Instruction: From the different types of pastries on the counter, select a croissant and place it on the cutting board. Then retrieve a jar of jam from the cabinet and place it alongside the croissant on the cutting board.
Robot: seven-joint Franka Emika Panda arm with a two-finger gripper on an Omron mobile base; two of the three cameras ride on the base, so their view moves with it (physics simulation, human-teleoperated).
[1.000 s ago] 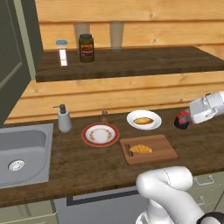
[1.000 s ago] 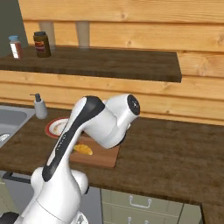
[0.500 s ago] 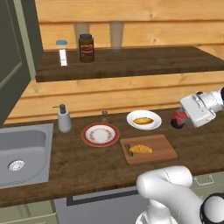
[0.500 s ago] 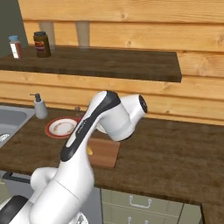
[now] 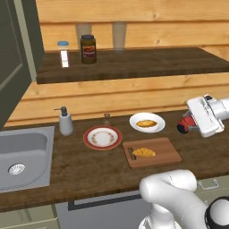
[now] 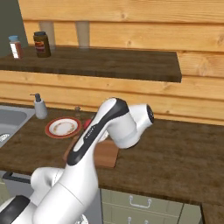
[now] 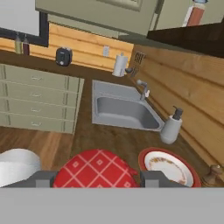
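Wood-panelled kitchen, dark tabletop [image 5: 89, 165]: your hand [image 7: 97, 178] grips the red-checked-lidded jam jar [image 5: 186, 124], aloft at three o'clock of the wooden cutting board [image 5: 152, 152], where the golden croissant [image 5: 143, 152] already lies. Lower carelessly and you could crush the pastry or tip the jar off the board's edge.

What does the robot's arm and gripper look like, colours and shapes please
The arm is glossy white, built of thick rounded tube segments with bulbous elbows. A black band runs along one link, and dark joint discs show near its base. The hand is a boxy white block with light grey edges. The gripper ends in two small, square, dark grey finger tips. No cables are visible.
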